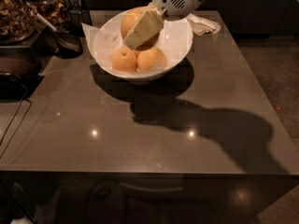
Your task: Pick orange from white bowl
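Note:
The orange (pixel 130 18), the largest and deepest in colour, is held in the air above the white bowl (pixel 179 37), above two smaller, paler oranges (pixel 124 59) (pixel 151 58). My gripper (pixel 134 34) reaches over the bowl from the upper right. One pale finger (pixel 143 28) lies across the front of the orange. The other finger is hidden behind the fruit. The gripper looks shut on the orange. The bowl stands at the far middle of the dark table (pixel 187 125).
A crumpled napkin (pixel 203 24) lies right of the bowl. A dark cup with a utensil (pixel 67 40) and jars of food (pixel 16 13) stand at the far left. A cable (pixel 14 120) hangs off the left edge. White paper (pixel 89 32) sticks out behind the bowl.

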`<state>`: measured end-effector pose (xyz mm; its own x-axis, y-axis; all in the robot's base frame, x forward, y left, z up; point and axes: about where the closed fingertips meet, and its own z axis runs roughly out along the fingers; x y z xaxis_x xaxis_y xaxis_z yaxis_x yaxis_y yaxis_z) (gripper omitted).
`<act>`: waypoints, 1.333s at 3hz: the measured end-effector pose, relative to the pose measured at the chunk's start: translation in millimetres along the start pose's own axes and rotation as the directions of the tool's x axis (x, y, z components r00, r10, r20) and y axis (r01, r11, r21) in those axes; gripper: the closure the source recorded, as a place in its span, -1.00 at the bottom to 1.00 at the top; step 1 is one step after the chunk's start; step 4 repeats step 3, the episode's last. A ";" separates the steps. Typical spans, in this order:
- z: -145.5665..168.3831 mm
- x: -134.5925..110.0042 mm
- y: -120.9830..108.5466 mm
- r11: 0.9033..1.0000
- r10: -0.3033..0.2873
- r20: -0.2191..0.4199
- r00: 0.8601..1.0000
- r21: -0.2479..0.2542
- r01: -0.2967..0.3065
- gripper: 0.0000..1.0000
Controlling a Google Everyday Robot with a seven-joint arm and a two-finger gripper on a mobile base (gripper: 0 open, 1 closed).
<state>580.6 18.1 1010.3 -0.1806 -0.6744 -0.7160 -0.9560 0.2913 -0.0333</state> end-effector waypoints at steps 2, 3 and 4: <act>-15.9 3.3 63.3 0.997 0.063 0.052 0.997 0.032 -0.065 1.00; -20.8 9.2 68.1 0.996 0.074 0.035 0.997 0.044 -0.076 1.00; -20.8 9.2 68.1 0.996 0.074 0.035 0.997 0.044 -0.076 1.00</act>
